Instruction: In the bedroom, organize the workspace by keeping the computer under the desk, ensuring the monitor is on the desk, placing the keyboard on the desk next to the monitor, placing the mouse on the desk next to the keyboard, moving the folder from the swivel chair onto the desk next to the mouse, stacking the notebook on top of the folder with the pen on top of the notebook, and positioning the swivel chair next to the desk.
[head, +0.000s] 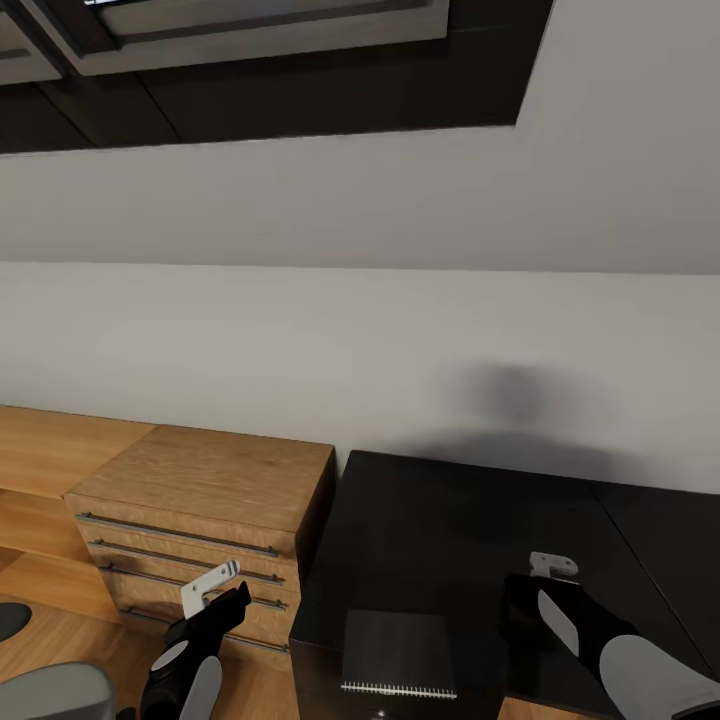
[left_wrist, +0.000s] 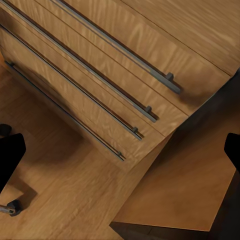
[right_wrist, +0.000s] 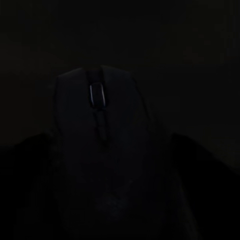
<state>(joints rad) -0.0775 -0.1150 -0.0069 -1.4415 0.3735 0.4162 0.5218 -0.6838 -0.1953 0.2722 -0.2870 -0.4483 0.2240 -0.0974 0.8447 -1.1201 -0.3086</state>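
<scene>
Currently mouse step: mouse (right_wrist: 100, 145) seated between right gripper (right_wrist: 107, 200) fingers, apparently clamped. Left gripper (left_wrist: 120, 155) fingers apart, empty. Next: lift clear.

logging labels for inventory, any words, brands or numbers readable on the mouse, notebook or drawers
None can be read.
Mouse: too dark; a scroll wheel shows, no logo or lettering.
Notebook: plain dark cover, no text.
Wooden drawer unit: bare wood and metal bar handles, no labels.
Black cabinet top: unmarked.
</scene>
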